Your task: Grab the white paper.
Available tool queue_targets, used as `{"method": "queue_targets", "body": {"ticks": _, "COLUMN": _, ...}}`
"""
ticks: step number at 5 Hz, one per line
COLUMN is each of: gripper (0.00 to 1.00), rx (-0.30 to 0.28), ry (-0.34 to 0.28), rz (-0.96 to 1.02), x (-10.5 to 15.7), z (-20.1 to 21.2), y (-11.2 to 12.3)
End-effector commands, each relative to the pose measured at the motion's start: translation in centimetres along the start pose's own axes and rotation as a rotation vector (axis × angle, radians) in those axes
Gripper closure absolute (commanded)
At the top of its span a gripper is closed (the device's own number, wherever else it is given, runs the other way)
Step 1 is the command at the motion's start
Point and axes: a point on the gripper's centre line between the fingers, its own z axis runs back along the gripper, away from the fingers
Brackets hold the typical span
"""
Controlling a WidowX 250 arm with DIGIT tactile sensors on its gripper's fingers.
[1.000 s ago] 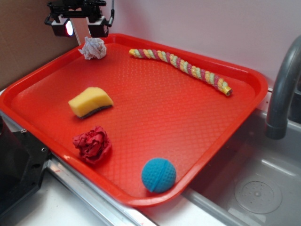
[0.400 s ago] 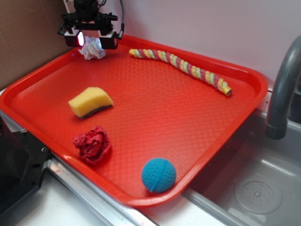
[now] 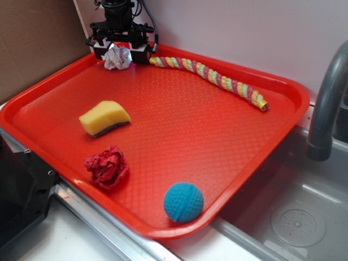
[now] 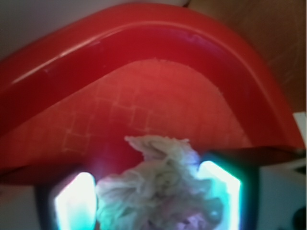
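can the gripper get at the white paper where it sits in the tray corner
Probably yes. The gripper already straddles the white paper at the back corner of the tray, a finger on each side; nothing lies between, and the rope toy sits clear.

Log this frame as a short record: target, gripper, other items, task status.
target: white paper, far corner of the red tray
gripper: gripper lowered around the paper, one of the fingers on each side; closure unclear
others: yellow sponge, red paper ball, blue ball, braided rope
status: paper not lifted
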Motion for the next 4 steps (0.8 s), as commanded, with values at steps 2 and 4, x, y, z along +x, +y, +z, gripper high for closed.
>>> {"method": "queue_targets", "body": {"ticks": 2, "gripper": 1.00, "rx": -0.054, "ry": -0.020, "rz": -0.014, "x": -1.4, "z": 5.3, "y": 1.0}}
{"method": "queue_targets", "body": {"ticks": 4, "gripper": 1.00, "rx": -0.146, "ry": 0.080, "rz": -0.144, "x": -5.6, "z": 12.8, "y": 3.6}}
